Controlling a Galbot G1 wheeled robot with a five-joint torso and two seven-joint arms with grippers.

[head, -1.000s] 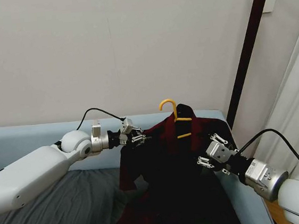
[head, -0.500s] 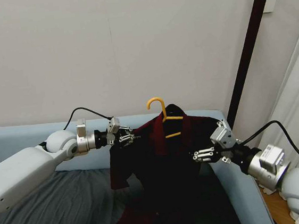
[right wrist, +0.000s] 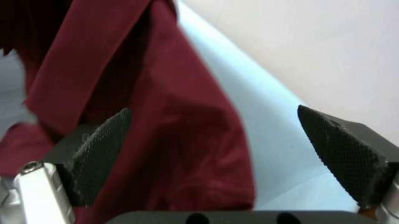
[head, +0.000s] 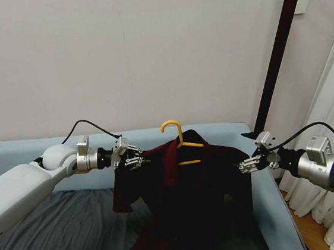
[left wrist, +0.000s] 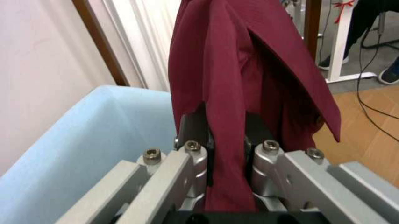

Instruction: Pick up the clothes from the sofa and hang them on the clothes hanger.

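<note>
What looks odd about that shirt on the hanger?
The red shirt hangs crooked on the yellow hanger, whose hook catches nothing. The left gripper pinches one shoulder; the right gripper is open beside the other.

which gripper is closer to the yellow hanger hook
Left. The left gripper is clamped on a shoulder of the shirt, just beside the yellow hanger; the right gripper is open, farther off at the other shoulder.
</note>
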